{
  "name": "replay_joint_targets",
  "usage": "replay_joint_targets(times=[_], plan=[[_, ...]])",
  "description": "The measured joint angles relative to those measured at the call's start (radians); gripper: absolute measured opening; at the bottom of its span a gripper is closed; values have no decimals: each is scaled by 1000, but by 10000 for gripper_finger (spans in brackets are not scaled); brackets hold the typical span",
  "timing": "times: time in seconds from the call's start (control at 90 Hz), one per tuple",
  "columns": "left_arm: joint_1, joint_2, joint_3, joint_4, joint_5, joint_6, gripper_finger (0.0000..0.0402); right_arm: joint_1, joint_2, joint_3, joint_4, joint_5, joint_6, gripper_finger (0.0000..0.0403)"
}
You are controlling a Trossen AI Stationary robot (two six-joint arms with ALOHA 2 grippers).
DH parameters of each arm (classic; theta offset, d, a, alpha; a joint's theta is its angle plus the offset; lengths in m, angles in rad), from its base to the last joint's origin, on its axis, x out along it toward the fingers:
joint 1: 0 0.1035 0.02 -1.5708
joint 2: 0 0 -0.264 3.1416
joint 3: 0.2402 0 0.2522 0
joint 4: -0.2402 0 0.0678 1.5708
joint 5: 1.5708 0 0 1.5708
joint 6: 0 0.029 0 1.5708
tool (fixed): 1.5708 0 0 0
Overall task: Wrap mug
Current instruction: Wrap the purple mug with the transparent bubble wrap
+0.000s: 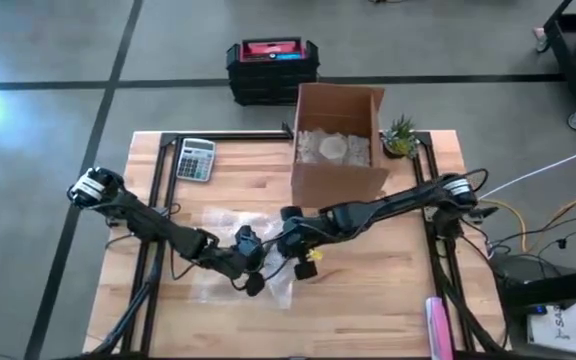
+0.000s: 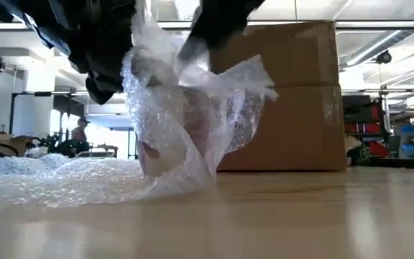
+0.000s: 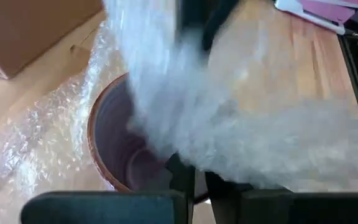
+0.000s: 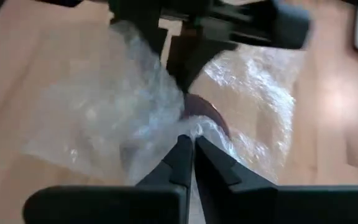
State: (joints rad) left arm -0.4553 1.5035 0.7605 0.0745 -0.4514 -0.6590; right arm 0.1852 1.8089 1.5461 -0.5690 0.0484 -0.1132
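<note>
A brown mug (image 3: 114,146) stands upright on the table inside a sheet of clear bubble wrap (image 1: 230,222); the low view shows it reddish through the plastic (image 2: 192,119). The wrap is pulled up over the mug, and its remaining part lies flat on the table toward the left (image 2: 42,180). My left gripper (image 3: 199,180) and my right gripper (image 4: 188,146) meet over the mug at the table's middle, each shut on the wrap. The high view hides the mug under both arms. My left gripper pinches a bunched part of the bubble wrap (image 3: 229,162) between its two fingers, just beside the mug's open mouth. The wrap rises from there over the mug. How many layers it has, I cannot tell. My right gripper pinches a gathered fold of the wrap (image 4: 194,127) between its two fingertips, coming from above and from the table's right, right over the mug's rim (image 4: 210,112). The sheet is lifted there and drapes down both sides of the mug to the table.
A cardboard box (image 1: 338,150) with packing inside stands at the far middle, close behind the mug. A calculator (image 1: 195,158) lies at the far left, a small plant (image 1: 400,135) at the far right, a pink object (image 1: 438,325) at the near right edge.
</note>
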Motion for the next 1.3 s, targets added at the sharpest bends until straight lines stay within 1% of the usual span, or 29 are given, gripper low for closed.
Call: replay_joint_targets(times=[0.111,0.244,0.311,0.367,0.456,0.533,0.589,0.678,0.744,0.811,0.9,0.989,1.1,1.178,1.3], plan=[[0,-3,-1,-4,5,0,20,0,-65,1,-123,3,15,0],[0,-2,-1,-3,6,-1,20,0,-110,-4,-317,4,87,0],[-1,-2,-1,-2,6,-1,20,0,-122,-29,-401,8,138,0],[-1,-2,-1,-2,7,-1,20,0,-125,-77,-420,37,162,0],[-1,-2,-1,-1,8,-1,20,0,-120,-180,-354,122,165,0],[-1,-2,-1,-1,8,-1,20,-3,-105,-256,-244,164,142,0],[-1,-2,-1,3,8,-1,20,-3,-92,-279,-156,192,110,0],[-1,-2,-2,5,9,-1,20,8,-89,-272,10,233,57,0],[-1,-2,-2,6,9,-2,20,22,-92,-261,144,218,16,0],[-1,-2,-2,8,11,-5,20,31,-90,-261,264,143,-17,0],[-1,0,-4,8,16,-6,20,38,-65,-263,381,60,-28,0],[0,1,-5,13,16,-6,20,44,-22,-262,437,29,-28,0],[5,1,-5,17,15,-12,20,46,47,-260,459,25,-7,0],[7,1,-4,23,11,-21,20,46,72,-242,433,31,14,0],[8,-20,-4,32,27,-24,20,45,75,-235,381,32,24,0]])
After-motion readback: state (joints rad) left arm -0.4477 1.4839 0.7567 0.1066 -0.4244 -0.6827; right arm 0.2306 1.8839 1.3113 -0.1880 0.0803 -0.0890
